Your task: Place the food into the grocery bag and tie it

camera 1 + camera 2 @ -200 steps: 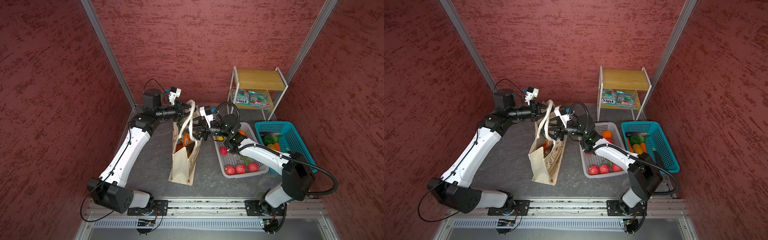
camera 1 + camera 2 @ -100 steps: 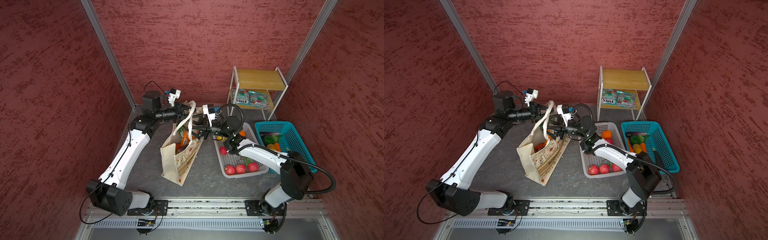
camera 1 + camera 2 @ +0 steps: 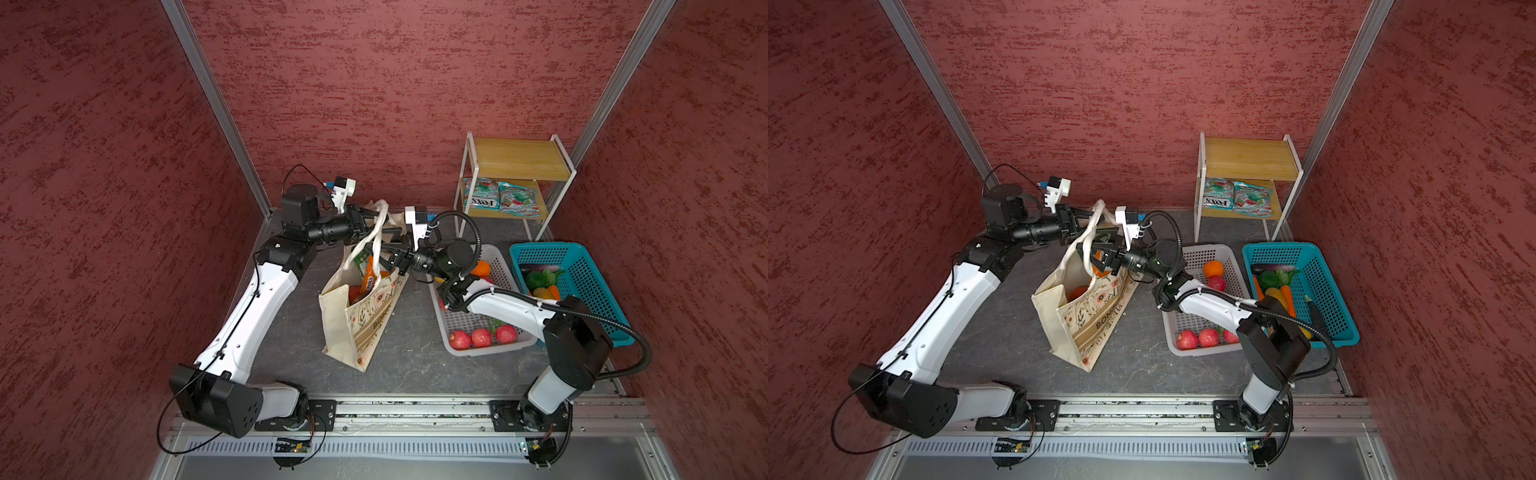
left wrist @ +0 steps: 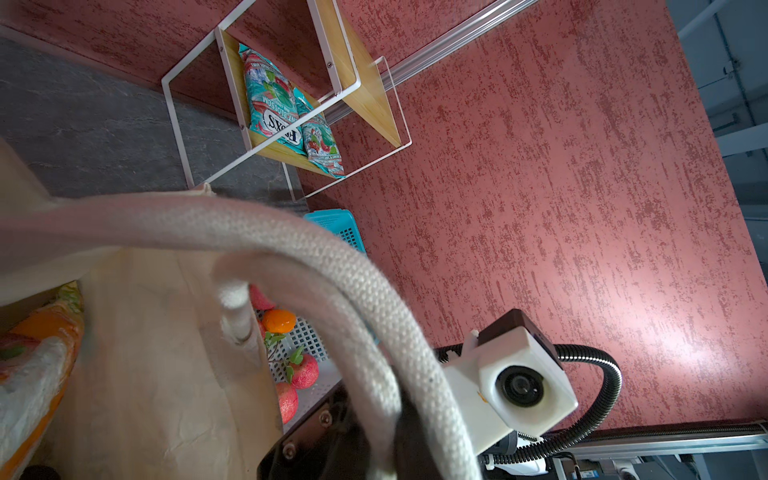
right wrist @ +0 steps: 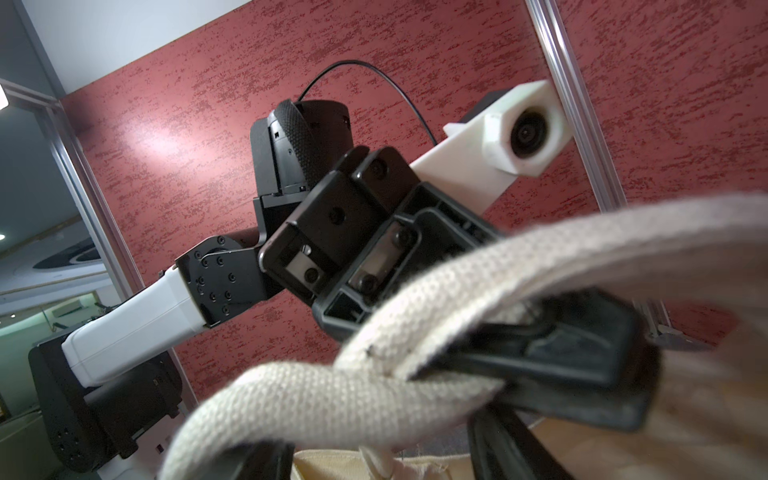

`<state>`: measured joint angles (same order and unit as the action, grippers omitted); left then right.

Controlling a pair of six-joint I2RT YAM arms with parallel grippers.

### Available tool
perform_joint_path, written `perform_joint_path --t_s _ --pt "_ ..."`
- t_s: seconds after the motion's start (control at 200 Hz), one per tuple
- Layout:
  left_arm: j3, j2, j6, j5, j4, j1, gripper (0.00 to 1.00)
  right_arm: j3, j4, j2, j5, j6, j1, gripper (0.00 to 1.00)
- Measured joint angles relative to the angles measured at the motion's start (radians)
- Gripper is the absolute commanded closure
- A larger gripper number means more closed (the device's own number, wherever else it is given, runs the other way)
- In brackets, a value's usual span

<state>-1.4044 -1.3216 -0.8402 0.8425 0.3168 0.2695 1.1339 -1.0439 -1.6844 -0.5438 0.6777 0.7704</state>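
Upright, the cream floral canvas grocery bag (image 3: 365, 328) stands on the grey tabletop (image 3: 299, 332), its white webbing handles (image 3: 377, 237) clamped by the left gripper (image 3: 369, 221), seemingly so the spread-jawed right gripper (image 3: 1100, 257) can knot them.

Grey perforated basket (image 3: 490, 351) seen near right gripper (image 3: 1100, 257), on its wrist side. Teal basket (image 3: 590, 270) set just beside grey one, farther from gripper. White-framed wood shelf (image 3: 515, 160) stood behind both baskets, well apart from gripper, by red textured wall (image 3: 395, 83). All borne on dark grey tabletop (image 3: 299, 332).
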Motion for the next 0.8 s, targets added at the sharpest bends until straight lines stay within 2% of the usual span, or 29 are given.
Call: perform_joint_path --t_s 0.11,0.336,0.466,0.536,0.676,0.802 --pt "0.008 0.002 0.0 -0.008 -0.008 0.0 1.0 0.0 -0.01 -0.01 0.05 0.024 0.009 0.47" --pt "0.017 0.014 0.003 -0.019 -0.031 -0.005 1.0 0.0 -0.031 -0.028 0.114 0.059 0.027 0.7" --pt "0.017 0.023 0.007 -0.024 -0.045 -0.011 1.0 0.0 -0.03 -0.029 0.126 0.064 0.031 0.81" --pt "0.017 0.026 0.007 -0.026 -0.045 -0.011 1.0 0.0 -0.029 -0.03 0.129 0.063 0.032 0.81" --pt "0.018 0.027 0.007 -0.029 -0.043 -0.011 1.0 0.0 -0.03 -0.03 0.133 0.056 0.033 0.72" --pt "0.019 0.027 0.007 -0.029 -0.04 -0.011 1.0 0.002 -0.029 -0.03 0.14 0.048 0.035 0.75"
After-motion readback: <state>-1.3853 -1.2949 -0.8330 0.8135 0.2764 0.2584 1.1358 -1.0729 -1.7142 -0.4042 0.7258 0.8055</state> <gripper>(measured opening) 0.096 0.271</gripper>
